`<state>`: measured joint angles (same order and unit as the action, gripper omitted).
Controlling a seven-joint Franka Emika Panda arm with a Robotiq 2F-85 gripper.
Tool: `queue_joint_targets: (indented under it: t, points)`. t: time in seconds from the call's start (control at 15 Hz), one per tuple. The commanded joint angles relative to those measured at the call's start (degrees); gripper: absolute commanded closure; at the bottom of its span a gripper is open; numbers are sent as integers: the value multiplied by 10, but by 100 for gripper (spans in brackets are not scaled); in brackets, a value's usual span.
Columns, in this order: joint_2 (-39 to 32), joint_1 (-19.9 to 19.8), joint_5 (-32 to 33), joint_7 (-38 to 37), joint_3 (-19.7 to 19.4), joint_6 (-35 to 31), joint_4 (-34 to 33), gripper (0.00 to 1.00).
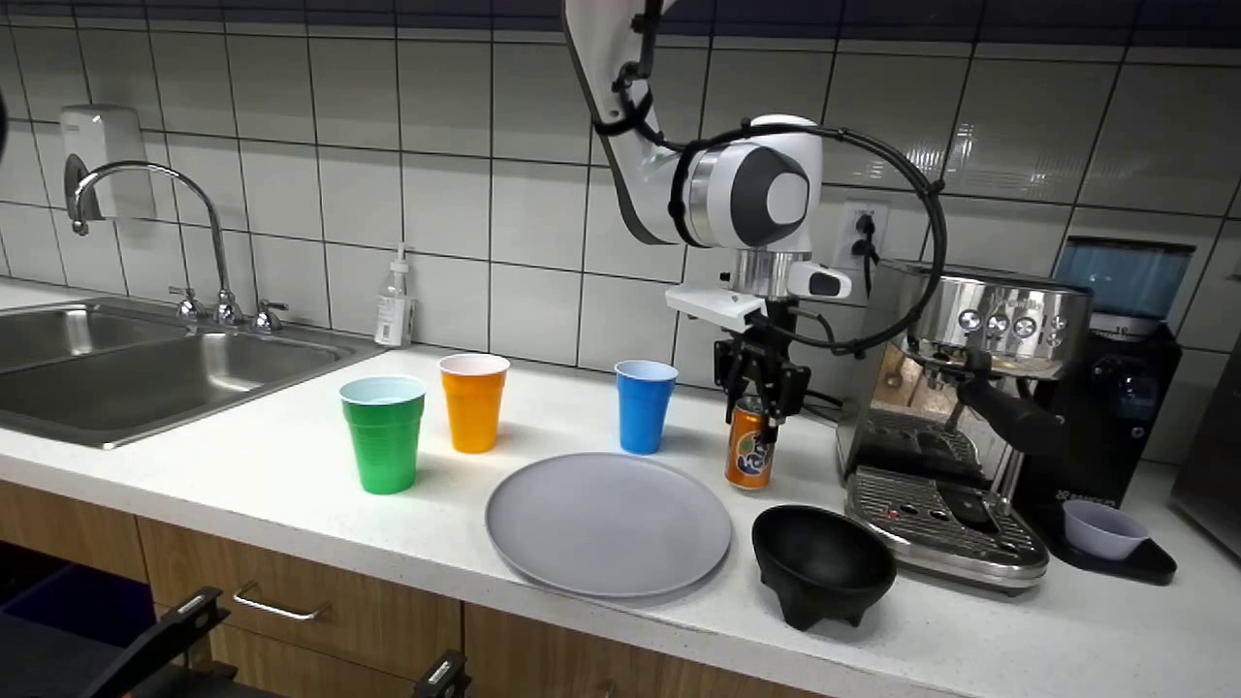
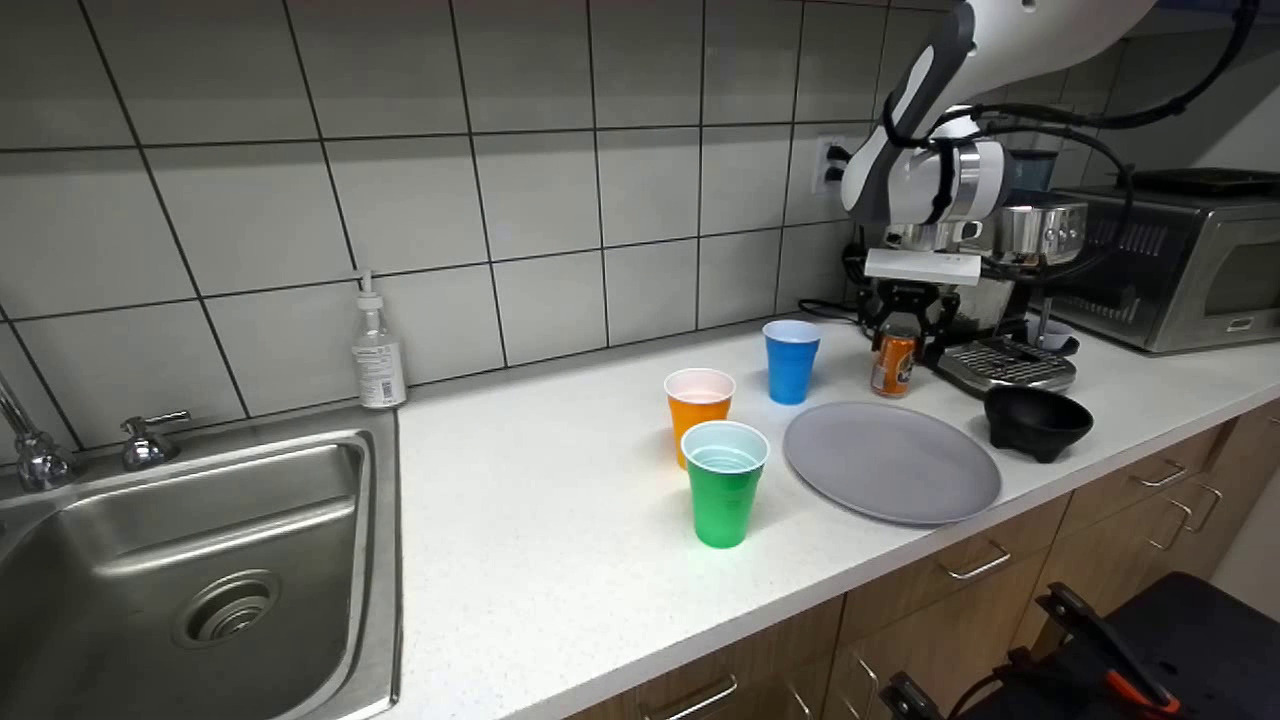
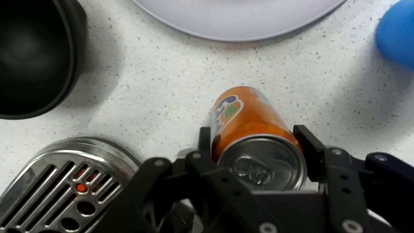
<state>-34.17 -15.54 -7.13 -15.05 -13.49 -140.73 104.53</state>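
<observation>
My end effector (image 3: 251, 132) spans an orange Fanta can (image 3: 250, 113), parted to about its width, fingers (image 3: 204, 139) near the top; whether they press, I cannot tell. I judge the can's thin wall slippery, easily dented, safest held at mid-height. It stands upright towards the back edge of the surface (image 1: 291, 465), near the espresso machine (image 1: 911, 417); a grey plate (image 1: 609, 523) lies by the front edge.
</observation>
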Motion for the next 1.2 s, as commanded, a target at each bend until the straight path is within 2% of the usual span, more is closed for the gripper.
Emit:
queue_joint_targets:
  t: [0.0, 0.13, 1.13]
  points:
    - [-7, 2, 2, -3, -4, 24, -29, 5]
    - [-1, 3, 1, -2, -3, 23, -27, 0]
    - [132, 50, 20, 5, 3, 10, 92, 0]
